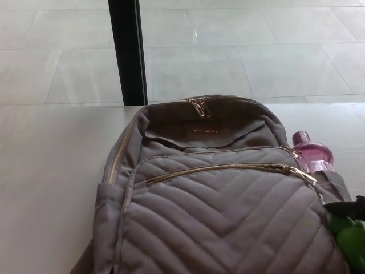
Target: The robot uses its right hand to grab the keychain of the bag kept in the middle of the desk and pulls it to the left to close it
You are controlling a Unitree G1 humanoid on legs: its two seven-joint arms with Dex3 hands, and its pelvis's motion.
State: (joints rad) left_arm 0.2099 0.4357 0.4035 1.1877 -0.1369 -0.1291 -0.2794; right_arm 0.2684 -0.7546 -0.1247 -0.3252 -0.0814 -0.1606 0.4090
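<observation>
— Right hand [356,204]? All I catch is a black sliver of it at the right edge, just above the green keychain [349,237]. I cannot tell whether it is spread or closed, or whether it touches anything.

— What's laid out, by count?

— One bag [217,222], one keychain, one pink bottle [312,153] tucked into the bag's right side pocket, and one black post [128,51] rising behind the desk [51,171].

— And the bag itself?

— Grey, quilted in chevrons, lying in the middle of the white desk with its top toward the far edge. Two gold pulls [199,107] sit together at the top. One gold zip [217,170] crosses the front pocket, and its pull [301,173] is at the right end, near the bottle.

— Where's the keychain?

— Down by the bag's lower right corner, partly cut off by the edge of the view.
</observation>
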